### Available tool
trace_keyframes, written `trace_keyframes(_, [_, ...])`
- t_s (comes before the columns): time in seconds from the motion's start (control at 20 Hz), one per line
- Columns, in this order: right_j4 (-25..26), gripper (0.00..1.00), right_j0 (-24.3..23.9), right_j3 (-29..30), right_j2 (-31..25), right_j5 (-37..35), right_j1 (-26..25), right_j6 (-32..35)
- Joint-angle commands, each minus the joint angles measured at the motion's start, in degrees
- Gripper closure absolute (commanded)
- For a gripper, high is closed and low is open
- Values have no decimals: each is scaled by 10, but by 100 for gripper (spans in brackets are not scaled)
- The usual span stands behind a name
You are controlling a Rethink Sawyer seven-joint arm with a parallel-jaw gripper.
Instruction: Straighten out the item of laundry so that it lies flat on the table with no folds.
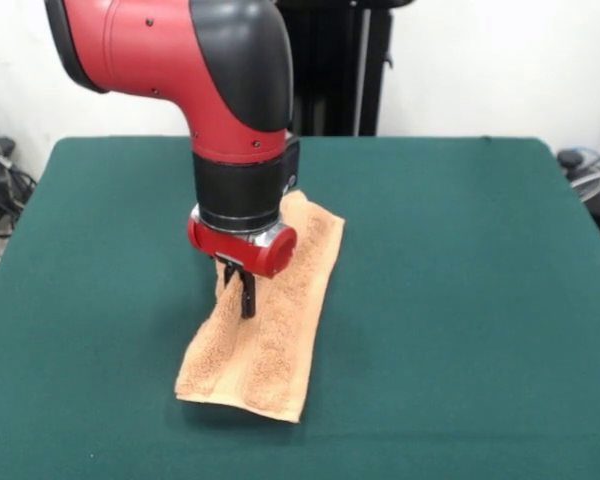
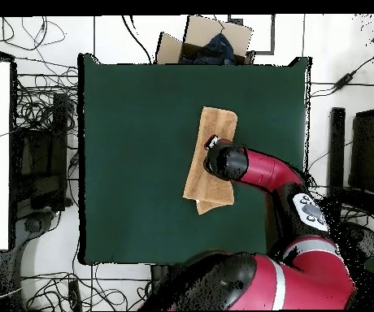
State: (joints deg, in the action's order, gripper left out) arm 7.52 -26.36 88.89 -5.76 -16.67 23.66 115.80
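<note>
Tool (image 1: 246, 292): dark fingers pointing straight down beneath the red wrist ring, left of frame centre in the front view. Jaws nearly together, pinching a raised ridge of towel between them; cloth rises to meet the tips. Overhead view hides the tips under the wrist.

Towel (image 1: 280, 340): peach-orange terry, folded into a long narrow strip, running from just behind the wrist down to the lower centre of the front view. A lengthwise crease runs beside the tool. In the overhead view the strip sits right of bench centre, a second layer jutting out at its lower end.

Bench (image 1: 460, 300): dark green, bare around the towel on all sides.

Step in hand, by judgement: gripping an upper layer to open the fold. Task early; towel clearly doubled. Next move calls for lifting the pinched layer and carrying it sideways, across the strip's length, without dragging the lower layer along.
</note>
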Motion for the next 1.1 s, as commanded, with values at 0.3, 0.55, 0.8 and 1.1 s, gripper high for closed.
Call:
trace_keyframes(0.3, [-14,100,-12,13,16,-3,18,71])
trace_keyframes(0.55, [-17,100,0,6,16,-52,52,59])
trace_keyframes(0.8, [-17,100,-5,12,13,-92,82,43])
trace_keyframes(1.1, [-22,100,0,20,15,-140,117,49])
